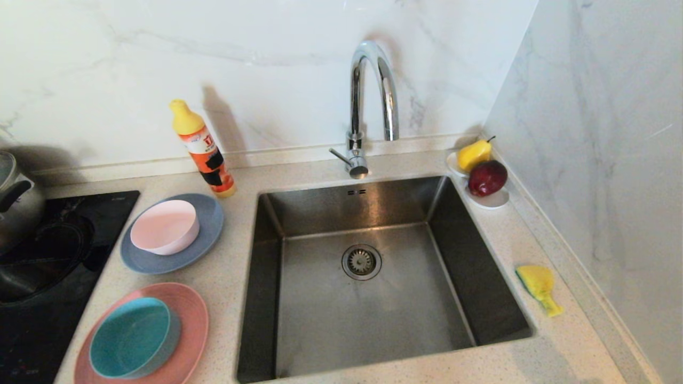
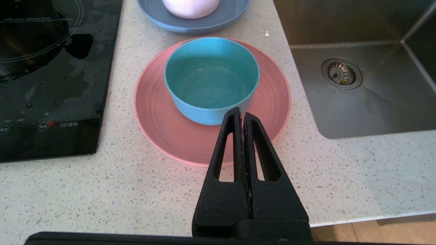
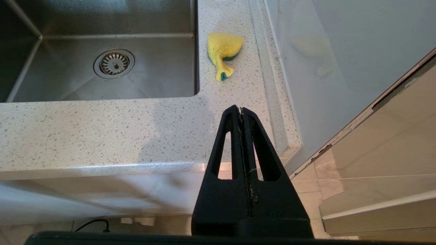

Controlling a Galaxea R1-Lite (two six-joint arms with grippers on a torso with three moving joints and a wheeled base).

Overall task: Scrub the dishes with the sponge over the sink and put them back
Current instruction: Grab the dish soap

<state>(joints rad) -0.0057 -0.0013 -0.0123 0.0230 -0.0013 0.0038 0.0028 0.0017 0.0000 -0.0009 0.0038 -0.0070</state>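
Left of the steel sink, a pale pink bowl stands on a grey-blue plate, and nearer me a teal bowl stands on a salmon-pink plate. The crumpled yellow-green sponge lies on the counter right of the sink. My left gripper is shut and empty, hovering short of the teal bowl on its pink plate. Over the counter's front edge my right gripper hangs shut and empty, well short of the sponge. Neither arm shows in the head view.
A chrome faucet rises behind the sink, with an orange detergent bottle to its left. A white dish with a pear and an apple sits at the back right. A black hob and a pot stand far left; a wall bounds the right.
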